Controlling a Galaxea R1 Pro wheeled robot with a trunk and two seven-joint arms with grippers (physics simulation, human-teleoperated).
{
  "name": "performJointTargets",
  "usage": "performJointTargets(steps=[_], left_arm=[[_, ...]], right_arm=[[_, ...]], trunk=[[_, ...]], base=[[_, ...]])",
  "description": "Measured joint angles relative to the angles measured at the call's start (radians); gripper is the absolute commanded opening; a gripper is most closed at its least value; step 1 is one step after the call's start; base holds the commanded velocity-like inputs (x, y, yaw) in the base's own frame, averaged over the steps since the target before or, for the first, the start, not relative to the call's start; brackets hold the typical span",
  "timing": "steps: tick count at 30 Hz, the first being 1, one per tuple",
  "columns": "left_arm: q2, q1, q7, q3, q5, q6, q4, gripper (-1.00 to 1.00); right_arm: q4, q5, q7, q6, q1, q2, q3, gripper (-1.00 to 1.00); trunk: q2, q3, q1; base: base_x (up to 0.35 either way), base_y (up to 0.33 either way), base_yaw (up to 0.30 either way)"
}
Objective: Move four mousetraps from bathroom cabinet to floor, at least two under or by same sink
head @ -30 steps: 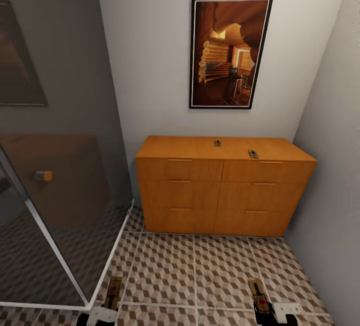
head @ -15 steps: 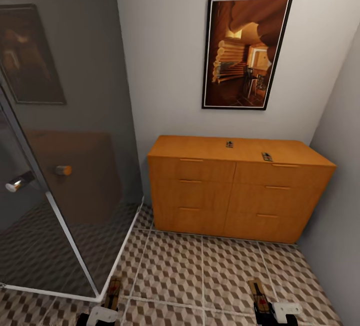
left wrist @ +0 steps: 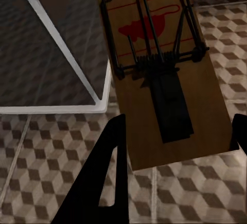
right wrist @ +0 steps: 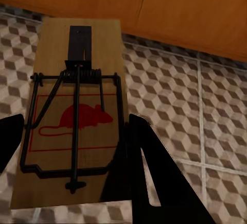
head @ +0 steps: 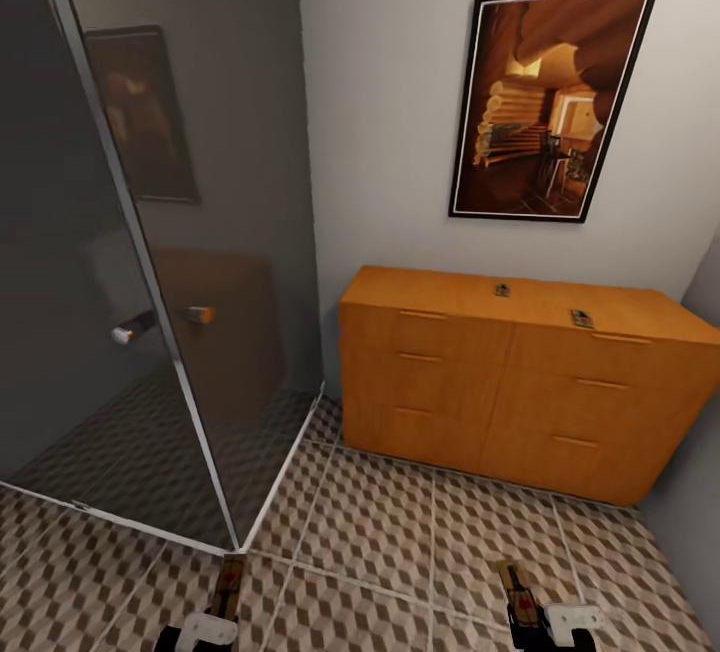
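Two mousetraps sit in my grip, one per arm: my left jaws (left wrist: 172, 131) clamp a mousetrap (left wrist: 159, 74) by its edges, my right jaws (right wrist: 72, 131) another (right wrist: 74, 116), both above the bathroom floor (head: 380, 532). Two more (head: 502, 289) (head: 581, 317) lie on the cabinet (head: 520, 382).

Four mousetraps total: two on cabinet (head: 520, 372) top, one (head: 501, 289) near middle, one (head: 581, 317) toward right front edge; one (head: 230, 584) in left gripper (head: 205, 629), one (head: 517, 587) in right gripper (head: 545, 622). One cabinet, six drawer handles visible. One framed picture (head: 553, 100) on wall. One glass shower enclosure (head: 150, 232), two knobs on its panels. Two grippers, two fingers each.
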Motion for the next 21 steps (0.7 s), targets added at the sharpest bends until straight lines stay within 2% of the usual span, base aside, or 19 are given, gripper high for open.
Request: performJointTargets(steps=[12, 21], left_arm=[[-0.002, 0.000, 0.000, 0.000, 0.000, 0.001, 0.000, -1.00], [-0.001, 0.000, 0.000, 0.000, 0.000, 0.000, 0.000, -1.00]], right_arm=[[0.000, 0.000, 0.000, 0.000, 0.000, 0.000, 0.000, -1.00], [0.000, 0.000, 0.000, 0.000, 0.000, 0.001, 0.000, -1.00]], trunk=[[0.000, -0.002, 0.000], [0.000, -0.007, -0.001]], base=[[-0.236, -0.221, 0.262], [-0.034, -0.053, 0.261]])
